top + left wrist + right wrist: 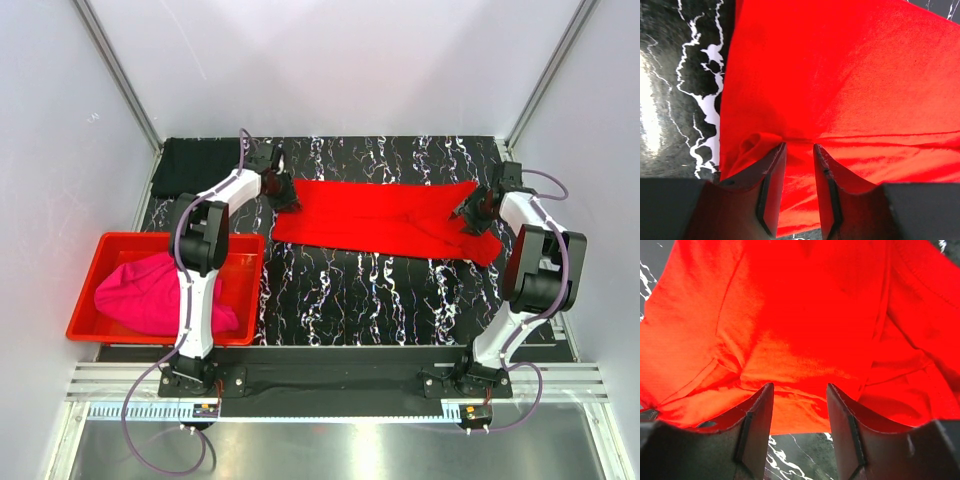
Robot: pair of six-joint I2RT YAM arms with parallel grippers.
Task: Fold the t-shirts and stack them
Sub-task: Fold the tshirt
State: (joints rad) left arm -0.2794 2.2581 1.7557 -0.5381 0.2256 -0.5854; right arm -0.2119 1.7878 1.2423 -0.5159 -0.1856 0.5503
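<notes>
The red t-shirt [385,222] lies as a long flat strip across the black marbled table [350,290]. My left gripper [283,190] is at its far left corner. In the left wrist view [799,146] the jaws are part open, with a puckered fold of the red t-shirt [840,75] beside the left finger. My right gripper [470,212] is at the strip's right end. In the right wrist view [800,386] its jaws stand wide apart over the edge of the red t-shirt [800,315], holding nothing. The black t-shirt [195,166] lies folded at the far left. The magenta t-shirt [160,295] is crumpled in the bin.
A red plastic bin [95,250] sits at the table's near left, beside the left arm. White walls with metal frame posts close in the back and both sides. An aluminium rail [330,385] runs along the near edge by the arm bases.
</notes>
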